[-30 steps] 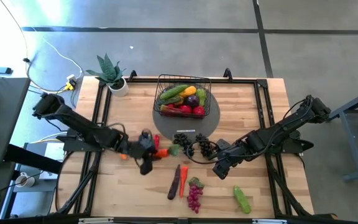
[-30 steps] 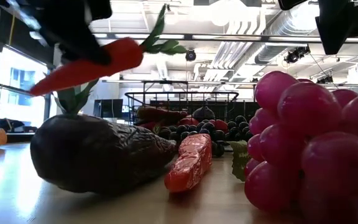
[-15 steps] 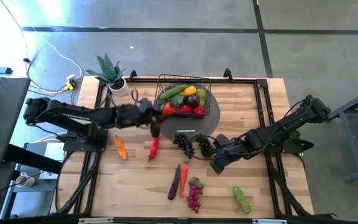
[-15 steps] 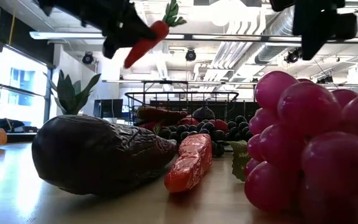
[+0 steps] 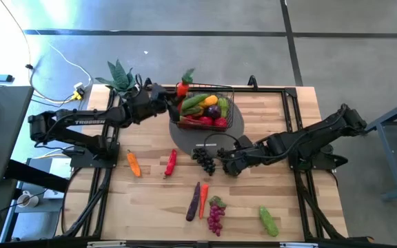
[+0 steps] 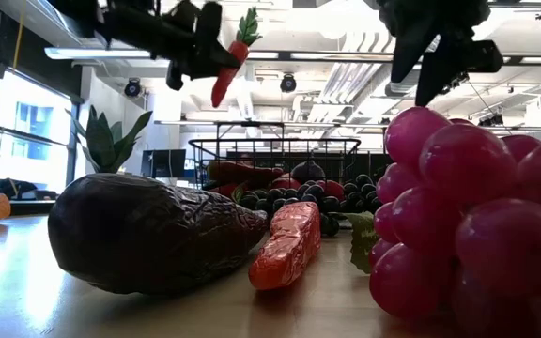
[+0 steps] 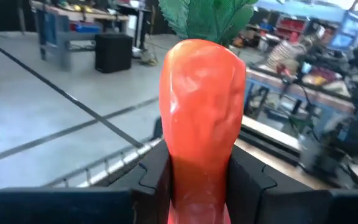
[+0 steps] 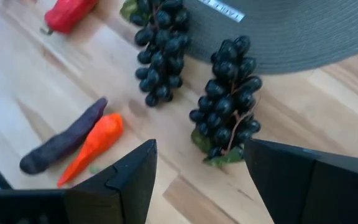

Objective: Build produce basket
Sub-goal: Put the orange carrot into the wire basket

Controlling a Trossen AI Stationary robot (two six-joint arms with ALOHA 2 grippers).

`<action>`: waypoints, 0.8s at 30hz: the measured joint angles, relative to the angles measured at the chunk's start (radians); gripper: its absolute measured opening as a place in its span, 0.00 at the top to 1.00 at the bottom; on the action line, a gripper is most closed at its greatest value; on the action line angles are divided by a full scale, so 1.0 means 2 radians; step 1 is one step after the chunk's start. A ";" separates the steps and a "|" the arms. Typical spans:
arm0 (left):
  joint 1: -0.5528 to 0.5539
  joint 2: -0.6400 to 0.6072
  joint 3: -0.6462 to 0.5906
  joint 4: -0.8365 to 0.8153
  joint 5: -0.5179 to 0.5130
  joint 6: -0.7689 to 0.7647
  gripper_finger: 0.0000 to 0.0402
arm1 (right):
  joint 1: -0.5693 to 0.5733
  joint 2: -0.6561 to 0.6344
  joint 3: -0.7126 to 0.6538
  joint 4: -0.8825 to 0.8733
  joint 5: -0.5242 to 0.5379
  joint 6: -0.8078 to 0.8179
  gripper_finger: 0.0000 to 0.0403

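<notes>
Since a moment ago your left gripper [image 5: 173,93] has carried the carrot [image 5: 182,87] from above the table's middle up to the basket's [image 5: 205,105] left rim, high in the air (green top upward in the low view). Its fingers [image 7: 151,177] are clamped on the carrot's body. Your right gripper [image 5: 227,164] has slid closer to the 2 dark grape bunches [image 8: 225,93] at the grey disc's [image 5: 185,141] front edge; its fingers stand apart, holding nothing. The basket sits on the disc, part filled. On the table lie another carrot [image 5: 134,164], a red pepper [image 5: 170,162], an eggplant [image 5: 194,201], purple grapes [image 5: 216,217] and a cucumber [image 5: 268,220].
</notes>
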 joint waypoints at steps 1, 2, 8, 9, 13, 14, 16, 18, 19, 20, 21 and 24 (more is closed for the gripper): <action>0.010 0.008 0.000 0.010 0.007 0.000 0.76 | -0.005 0.000 0.000 0.000 0.001 0.001 0.44; 0.021 0.017 0.000 0.019 0.013 0.000 0.76 | -0.009 0.000 0.000 0.000 0.001 0.001 0.44; 0.071 0.077 0.000 0.097 0.041 0.004 0.76 | -0.037 0.000 0.000 0.000 0.001 0.001 0.44; 0.078 0.087 -0.001 0.110 0.045 0.004 0.76 | -0.041 0.000 0.000 0.000 0.001 0.001 0.44; 0.103 0.126 0.000 0.140 0.067 0.004 0.76 | -0.054 0.000 0.000 0.000 0.001 0.001 0.44; 0.108 0.135 0.000 0.139 0.076 0.008 0.76 | -0.057 0.000 0.000 0.000 0.000 0.001 0.44; 0.114 0.152 0.000 0.147 0.092 0.024 0.76 | -0.061 0.000 0.000 0.000 -0.003 0.001 0.44; 0.120 0.167 0.000 0.161 0.106 0.045 0.76 | -0.066 0.000 0.000 0.000 -0.007 0.005 0.44; 0.123 0.175 0.000 0.171 0.111 0.052 0.76 | -0.068 0.000 0.000 0.000 -0.007 0.009 0.44; 0.124 0.180 0.000 0.179 0.110 0.060 0.76 | -0.070 0.000 0.000 0.000 -0.008 0.013 0.44; 0.126 0.185 0.000 0.187 0.110 0.066 0.76 | -0.070 0.000 0.000 0.000 -0.007 0.014 0.44; 0.131 0.199 0.000 0.203 0.111 0.084 0.76 | -0.073 0.000 0.000 0.000 -0.008 0.014 0.44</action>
